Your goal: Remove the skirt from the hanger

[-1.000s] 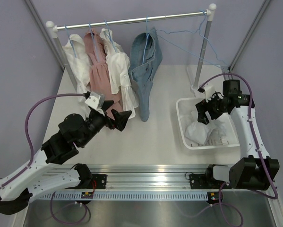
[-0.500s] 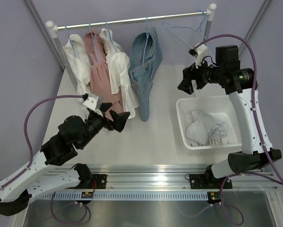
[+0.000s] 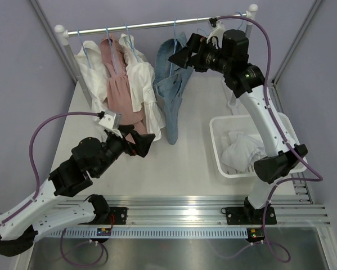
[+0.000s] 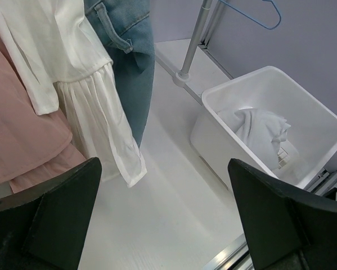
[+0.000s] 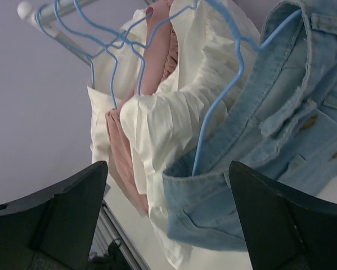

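"Skirt (image 3: 171,84) first: where is it?"

"The denim one is on its blue hanger (image 5: 209,115) on the rail (image 3: 151,25), in the upper middle of the top view. Its hem trails down to the table (image 3: 191,163). In my right wrist view the waistband fills the right half of the frame, with the hanger wire running down into it."

"And your right gripper (image 3: 178,53)?"

"It is up at the rail, just to the right of the skirt's top, with its fingers spread wide and nothing between them. I cannot tell whether either finger touches the denim."

"The left gripper (image 3: 144,138)?"

"It is low, left of centre, and also spread wide and empty. It points toward the hanging clothes, near the sleeve of the white blouse (image 3: 141,84), which hangs just left of the skirt."

"What else is on the rail?"

"A pink dress (image 3: 117,84) is left of the blouse, and another white garment (image 3: 90,56) is at the far left. In my left wrist view an empty blue hanger (image 4: 264,14) shows at the upper right."

"The basket (image 3: 216,140)?"

"It is white and sits on the table at the right of the frame. A crumpled white cloth (image 3: 238,152) lies inside."
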`<state>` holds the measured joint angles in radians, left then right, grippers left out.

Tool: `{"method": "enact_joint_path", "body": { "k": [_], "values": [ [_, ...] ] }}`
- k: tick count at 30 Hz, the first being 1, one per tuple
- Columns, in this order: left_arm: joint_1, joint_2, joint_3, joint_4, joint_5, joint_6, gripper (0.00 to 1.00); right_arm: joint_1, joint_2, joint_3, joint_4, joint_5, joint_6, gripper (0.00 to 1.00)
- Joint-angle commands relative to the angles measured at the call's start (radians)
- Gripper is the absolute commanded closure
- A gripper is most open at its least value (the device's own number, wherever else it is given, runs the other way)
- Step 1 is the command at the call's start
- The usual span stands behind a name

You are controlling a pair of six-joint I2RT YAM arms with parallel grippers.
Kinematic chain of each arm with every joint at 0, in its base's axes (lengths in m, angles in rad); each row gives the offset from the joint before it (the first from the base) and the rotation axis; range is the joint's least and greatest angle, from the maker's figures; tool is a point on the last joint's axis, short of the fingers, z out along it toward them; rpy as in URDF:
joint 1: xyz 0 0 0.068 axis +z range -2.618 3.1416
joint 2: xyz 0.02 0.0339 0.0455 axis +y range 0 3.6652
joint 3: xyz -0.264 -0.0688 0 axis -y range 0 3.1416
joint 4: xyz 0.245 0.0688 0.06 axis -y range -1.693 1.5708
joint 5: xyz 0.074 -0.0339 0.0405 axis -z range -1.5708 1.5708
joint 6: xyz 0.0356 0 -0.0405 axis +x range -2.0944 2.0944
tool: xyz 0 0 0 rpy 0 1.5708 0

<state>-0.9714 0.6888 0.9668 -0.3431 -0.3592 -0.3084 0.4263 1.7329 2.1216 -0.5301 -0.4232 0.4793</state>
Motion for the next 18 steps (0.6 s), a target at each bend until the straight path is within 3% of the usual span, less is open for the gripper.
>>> {"method": "enact_joint_path", "body": {
  "k": [1, 10, 18],
  "values": [
    [0.002, -0.006, 0.009, 0.009, -0.035, -0.044, 0.01, 0.014, 0.079, 0.089, 0.114, 0.055, 0.182, 0.05],
    [0.002, -0.031, 0.001, -0.02, -0.053, -0.074, 0.01, 0.045, 0.198, 0.169, 0.163, 0.1, 0.269, 0.19],
    [0.002, -0.041, 0.001, -0.034, -0.061, -0.095, 0.01, 0.049, 0.258, 0.184, 0.199, 0.115, 0.349, 0.43]
  ]
}}
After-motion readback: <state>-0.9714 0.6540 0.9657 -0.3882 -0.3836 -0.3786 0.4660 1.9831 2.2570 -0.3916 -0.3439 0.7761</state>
